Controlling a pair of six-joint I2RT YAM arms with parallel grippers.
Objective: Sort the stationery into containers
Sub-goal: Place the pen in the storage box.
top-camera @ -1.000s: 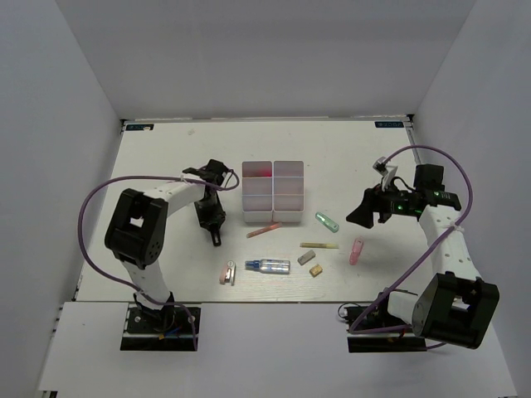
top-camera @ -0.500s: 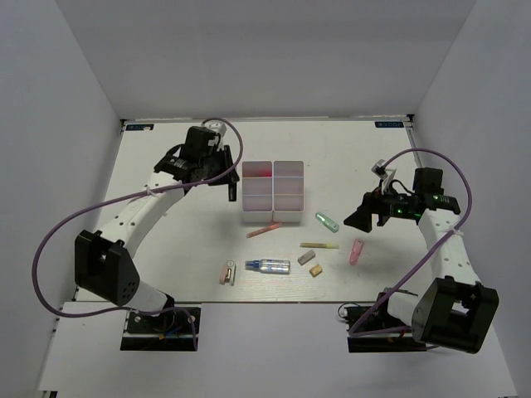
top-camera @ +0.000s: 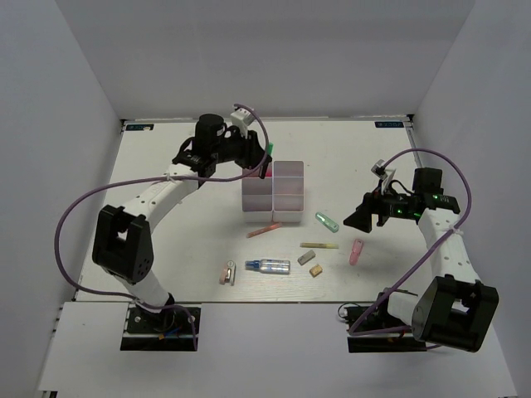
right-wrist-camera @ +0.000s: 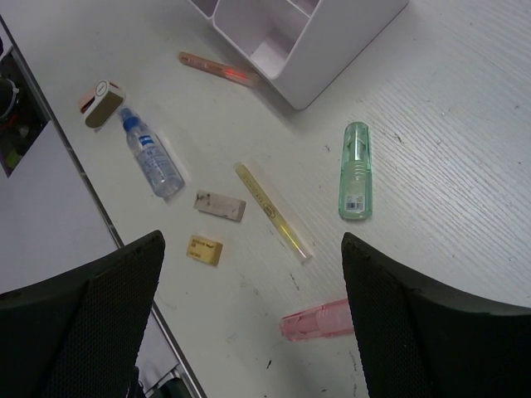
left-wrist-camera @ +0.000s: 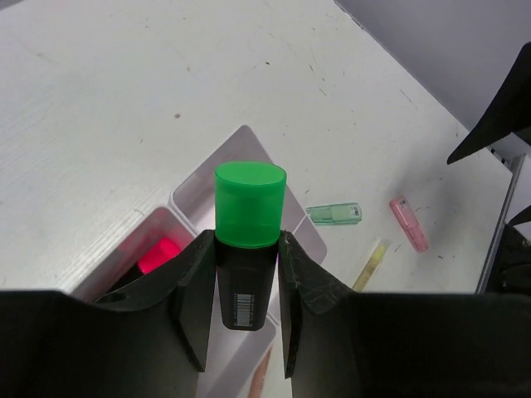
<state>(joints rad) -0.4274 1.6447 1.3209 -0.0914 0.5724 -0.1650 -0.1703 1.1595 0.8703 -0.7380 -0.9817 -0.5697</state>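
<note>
The left gripper (left-wrist-camera: 247, 249) held a black marker (left-wrist-camera: 246, 290) with a green cap tight between its two fingers. Its jaws were only a little way apart, pressing on the marker's sides. It hung over the back left part of the white boxes (top-camera: 274, 217), where a red thing (left-wrist-camera: 158, 255) lay in one compartment. The right gripper (right-wrist-camera: 249, 245) had its jaws wide apart and held nothing. It hung over the table (right-wrist-camera: 465, 124), near a green capsule (right-wrist-camera: 357, 170), a yellow stick (right-wrist-camera: 274, 211) and a pink capsule (right-wrist-camera: 319, 322). A tube (right-wrist-camera: 153, 162) and two erasers (right-wrist-camera: 220, 206) lay close by.
</note>
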